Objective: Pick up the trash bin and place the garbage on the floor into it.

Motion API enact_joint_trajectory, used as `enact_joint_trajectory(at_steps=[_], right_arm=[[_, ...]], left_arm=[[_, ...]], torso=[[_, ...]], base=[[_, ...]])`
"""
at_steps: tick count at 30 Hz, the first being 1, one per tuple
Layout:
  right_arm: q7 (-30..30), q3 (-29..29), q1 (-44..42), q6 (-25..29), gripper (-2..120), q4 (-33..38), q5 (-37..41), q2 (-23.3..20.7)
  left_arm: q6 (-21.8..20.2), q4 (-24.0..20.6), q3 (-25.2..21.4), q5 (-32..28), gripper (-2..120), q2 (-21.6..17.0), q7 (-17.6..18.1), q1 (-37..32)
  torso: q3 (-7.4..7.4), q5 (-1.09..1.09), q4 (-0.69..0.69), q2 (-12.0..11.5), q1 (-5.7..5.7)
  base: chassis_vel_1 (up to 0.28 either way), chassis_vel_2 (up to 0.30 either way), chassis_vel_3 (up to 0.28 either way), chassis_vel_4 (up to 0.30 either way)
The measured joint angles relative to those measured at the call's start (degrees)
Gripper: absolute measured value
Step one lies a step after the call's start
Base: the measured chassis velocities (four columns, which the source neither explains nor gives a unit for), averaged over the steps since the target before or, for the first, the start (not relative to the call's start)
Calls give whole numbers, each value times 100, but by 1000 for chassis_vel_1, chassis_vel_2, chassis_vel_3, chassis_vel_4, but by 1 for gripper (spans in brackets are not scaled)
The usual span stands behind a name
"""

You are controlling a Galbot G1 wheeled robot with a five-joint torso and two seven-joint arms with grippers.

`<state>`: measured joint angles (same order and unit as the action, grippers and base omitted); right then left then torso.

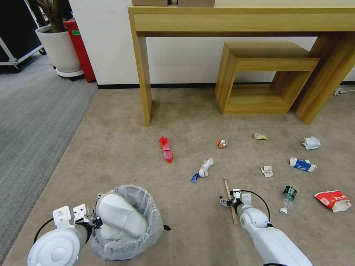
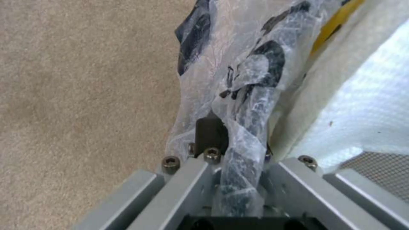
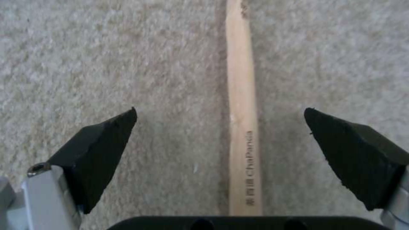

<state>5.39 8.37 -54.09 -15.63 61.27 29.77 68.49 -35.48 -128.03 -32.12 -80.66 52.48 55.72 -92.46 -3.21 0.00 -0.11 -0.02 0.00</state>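
Right gripper [image 3: 220, 134] hangs low over the wooden stick [image 3: 241, 105] on the floor [image 1: 122, 147], centre-near, jaws wide open w/ stick between, not touching. Stick looks light, stiff, thin; probably best pinched mid-length across its width. Left gripper [image 2: 238, 179] clamps the trash bin [image 1: 127, 225] rim, near left, slippers [image 1: 120, 214] inside.

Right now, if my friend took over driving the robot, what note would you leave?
Left gripper: shut on the trash bin's bagged rim.
Right gripper: open, low over the wooden stick, which lies between its fingers on the floor.
Done: two white slippers are in the bin.
Left: stick, bottle, carton, red wrappers, crumpled paper, other scraps.
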Motion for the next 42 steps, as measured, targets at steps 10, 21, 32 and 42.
enact_joint_trajectory(at_steps=[10, 21, 32, 42], right_arm=[[-10, -46, 114, 81, 100, -258, -36, 147], [-67, -55, 178, 136, 92, -385, 28, 141], [-95, -41, 180, 282, 55, -432, 140, 97], [-154, -85, 218, 288, 29, -420, 204, 24]], left_arm=[[8, 50, 14, -3, 0, -49, -10, 10], [9, 56, 23, 2, 0, -64, -13, -10], [37, 64, 114, 169, 0, 36, -3, -38], [23, 38, 101, 175, 0, 25, -19, -74]], torso=[[1, -5, -2, 1, 0], [2, -2, -1, 2, -1], [0, -3, -3, 3, -1], [-1, -1, 0, 2, 0]], base=[[0, 0, 0, 0], [0, 0, 0, 0], [0, 0, 0, 0], [0, 0, 0, 0]])
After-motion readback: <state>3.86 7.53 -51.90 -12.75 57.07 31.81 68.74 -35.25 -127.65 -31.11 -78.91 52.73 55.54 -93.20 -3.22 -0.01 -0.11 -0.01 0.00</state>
